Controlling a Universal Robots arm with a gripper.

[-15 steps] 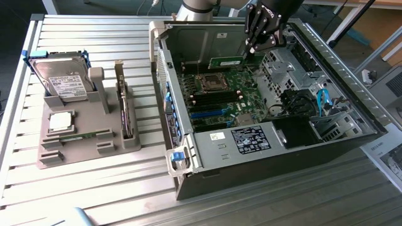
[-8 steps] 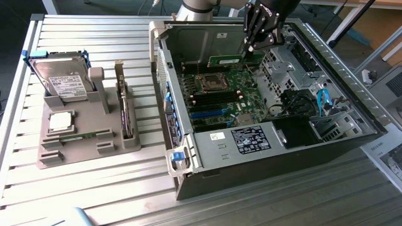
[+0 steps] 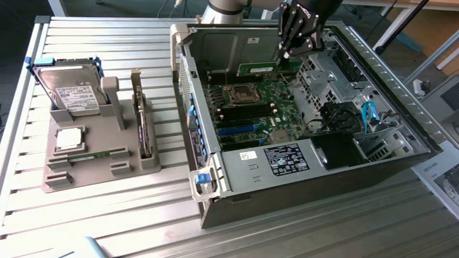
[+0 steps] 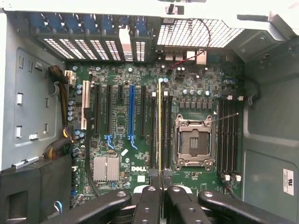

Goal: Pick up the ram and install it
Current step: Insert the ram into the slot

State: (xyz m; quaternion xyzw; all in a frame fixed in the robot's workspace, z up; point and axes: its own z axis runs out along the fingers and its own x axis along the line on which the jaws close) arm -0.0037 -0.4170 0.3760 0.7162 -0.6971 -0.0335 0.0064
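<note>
Slatted metal tabletop [image 3: 107, 215] is carrying an open computer case [image 3: 215, 43], with the gripper [image 3: 289, 54] pinching the ram [image 3: 258, 69] inside it.
The green stick is hanging beneath the black claw, close above the processor socket [image 3: 240, 94], and the arm [image 3: 222, 8] is being cut off by the picture's upper edge. In the wrist view the ram [image 4: 160, 121] is showing edge-on as a thin pale line, its chips impossible to make out, lying over the black slots [image 4: 168, 135] just beside the socket [image 4: 193, 142]; whether its lower edge is touching a slot cannot be told. Two fingers [image 4: 149, 196] are clamping it from either side, hiding its near end. Outside the case, well apart from the socket, a grey holder [image 3: 64, 177] is cradling a second stick [image 3: 90, 156], mostly sunk in and hard to make out.
</note>
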